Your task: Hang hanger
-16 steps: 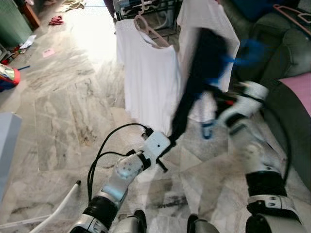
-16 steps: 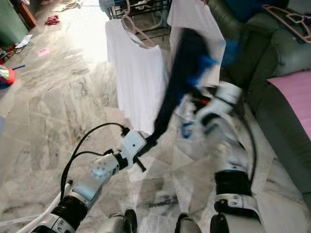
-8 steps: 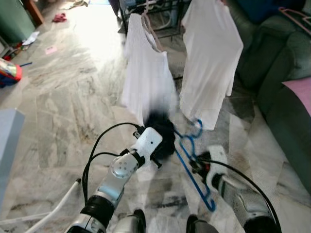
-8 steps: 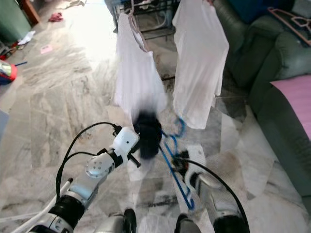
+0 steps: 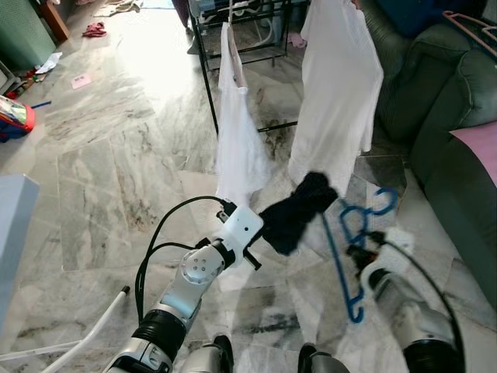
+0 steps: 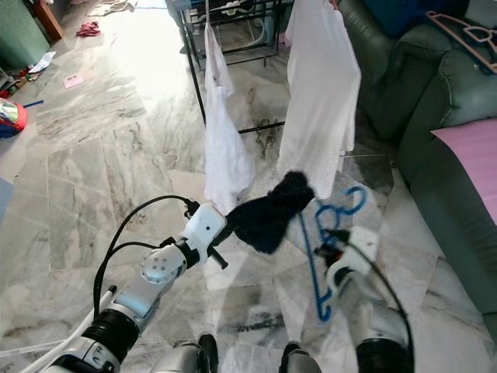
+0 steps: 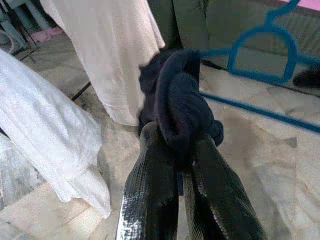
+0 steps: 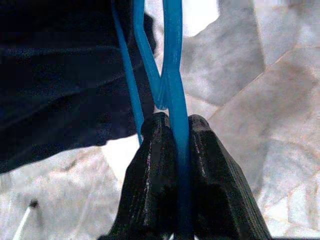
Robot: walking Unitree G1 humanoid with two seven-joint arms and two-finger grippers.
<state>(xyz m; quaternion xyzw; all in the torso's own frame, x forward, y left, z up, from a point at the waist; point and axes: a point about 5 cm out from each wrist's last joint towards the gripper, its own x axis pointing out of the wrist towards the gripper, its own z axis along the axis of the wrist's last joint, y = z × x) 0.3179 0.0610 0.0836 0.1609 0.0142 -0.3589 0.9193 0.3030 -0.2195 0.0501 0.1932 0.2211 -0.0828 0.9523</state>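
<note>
Pinching a bunched dark garment (image 7: 181,102) between its two fingers, the left gripper (image 7: 184,172) holds it just in front of their tips. The right gripper (image 8: 173,131) has its fingers pressed on the blue hanger (image 5: 347,252), whose bar runs out beyond the fingertips, beside the garment.

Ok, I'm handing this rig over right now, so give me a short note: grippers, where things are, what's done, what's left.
Left gripper: shut on the dark garment, held bunched above the floor.
Right gripper: shut on the blue hanger, beside the garment.
Rack: ahead, with two white shirts hanging on it.
Done: both items in hand.
Left: the garment looks bunched rather than spread on the hanger; then hook the hanger on the rack.
</note>
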